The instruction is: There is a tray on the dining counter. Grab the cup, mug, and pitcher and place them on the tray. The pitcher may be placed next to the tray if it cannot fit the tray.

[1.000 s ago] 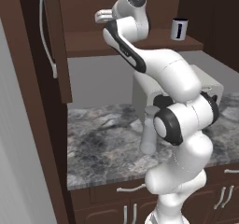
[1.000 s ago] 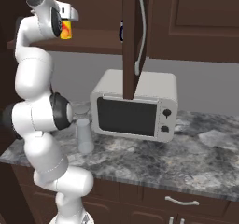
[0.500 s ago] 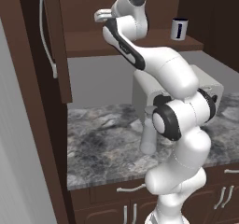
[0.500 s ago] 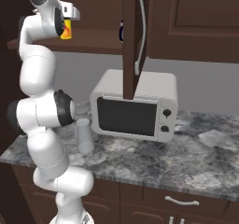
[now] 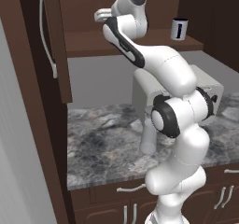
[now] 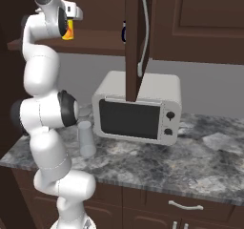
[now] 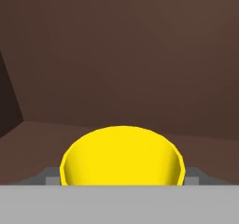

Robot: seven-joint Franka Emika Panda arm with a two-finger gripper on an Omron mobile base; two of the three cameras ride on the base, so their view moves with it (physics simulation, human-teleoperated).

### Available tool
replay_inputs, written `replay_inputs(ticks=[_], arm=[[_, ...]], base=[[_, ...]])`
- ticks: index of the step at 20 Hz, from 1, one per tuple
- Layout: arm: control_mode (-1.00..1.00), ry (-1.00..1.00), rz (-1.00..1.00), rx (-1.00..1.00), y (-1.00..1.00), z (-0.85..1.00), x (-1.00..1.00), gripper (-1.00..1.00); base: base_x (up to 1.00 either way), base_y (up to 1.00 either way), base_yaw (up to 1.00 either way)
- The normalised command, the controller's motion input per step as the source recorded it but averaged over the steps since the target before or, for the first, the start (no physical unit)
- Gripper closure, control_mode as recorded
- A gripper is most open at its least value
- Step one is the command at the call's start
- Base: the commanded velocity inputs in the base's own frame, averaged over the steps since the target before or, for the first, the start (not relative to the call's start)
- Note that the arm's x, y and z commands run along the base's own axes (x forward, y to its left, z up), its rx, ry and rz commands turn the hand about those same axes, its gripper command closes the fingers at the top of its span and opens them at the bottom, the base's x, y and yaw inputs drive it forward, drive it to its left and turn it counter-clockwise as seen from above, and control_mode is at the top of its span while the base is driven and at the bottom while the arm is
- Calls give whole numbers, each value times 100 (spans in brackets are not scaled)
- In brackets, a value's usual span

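The arm is reaching high up to a brown shelf (image 5: 93, 41) inside the open cupboard, above the grey stone worktop (image 5: 102, 143). The end effector (image 5: 99, 16) is sitting around the yellow cup (image 7: 121, 157), with one finger on each side of it. I cannot tell if the fingers are already squeezing the cup or only waiting beside it. The cup is standing on the left part of the shelf, and the mug (image 5: 179, 29) is standing well apart from it on the right part. The pitcher (image 6: 86, 138) is waiting down on the worktop, just beside the white microwave (image 6: 138, 106). I think the robot is working on the first job, which is grabbing the cup. To do it well, the fingers should be closing gently and evenly on both sides, so the cup is not getting pushed toward the back wall. Then the arm should be lifting a little before pulling back, so the cup is not scraping the shelf. The cup is standing straight, with its open mouth pointing up and its long way running up and down, and it should be kept that way.
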Motion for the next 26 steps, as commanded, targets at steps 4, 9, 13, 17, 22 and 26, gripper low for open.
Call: replay_inputs(ticks=[4,9,13,17,22,26], arm=[[-100,0,2,0,0,-10,11,100],[-100,0,1,0,0,-3,2,100],[-100,-2,0,0,0,0,-11,100],[-100,-3,0,0,0,0,-37,100],[-100,0,0,0,-2,0,-48,100],[-100,0,0,3,-21,2,-66,100]], base=[[0,0,0],[0,0,0],[0,0,0],[0,0,0],[0,0,0],[0,0,0]])
